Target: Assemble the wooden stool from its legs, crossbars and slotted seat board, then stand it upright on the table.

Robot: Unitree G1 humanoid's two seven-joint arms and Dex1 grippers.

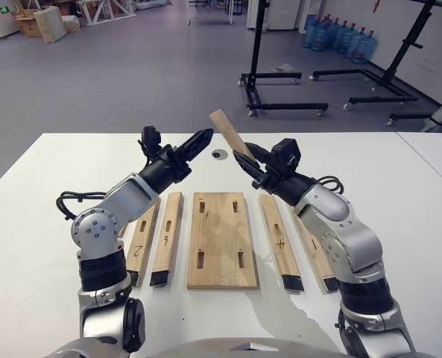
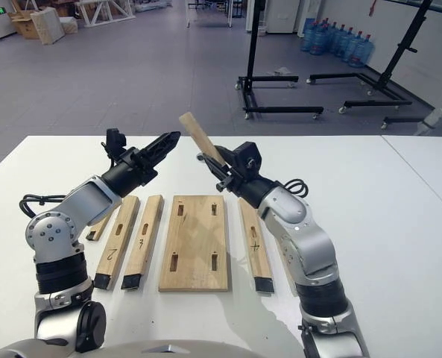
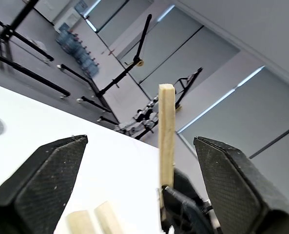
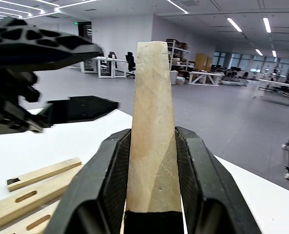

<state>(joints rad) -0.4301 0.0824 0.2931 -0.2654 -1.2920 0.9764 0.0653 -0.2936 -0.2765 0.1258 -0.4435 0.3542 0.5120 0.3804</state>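
Pinched by its lower end in right gripper point(image 1: 244, 159), crossbar point(image 1: 226, 128) tilted up above table point(image 1: 399, 224), beyond slotted seat board point(image 1: 221, 239) and four legs point(image 1: 167, 237) lying flat, with left gripper point(image 1: 204, 139) spread wide just beside it; close squarely on free upper end, hold steady, avoid twisting.

Someone has pencilled numbers on the wooden legs lying on my bench point(image 1: 49, 186). The far-left leg point(image 1: 141, 240) carries a 2, and the second leg point(image 1: 168, 237), just beside it, a 3. Right of the seat board point(image 1: 222, 246), the inner right leg point(image 1: 279, 240) bears a mark like a 4 or a cross, and the far-right leg point(image 1: 314, 261) a 1. I cannot read the green sign point(image 1: 4, 9) far behind.
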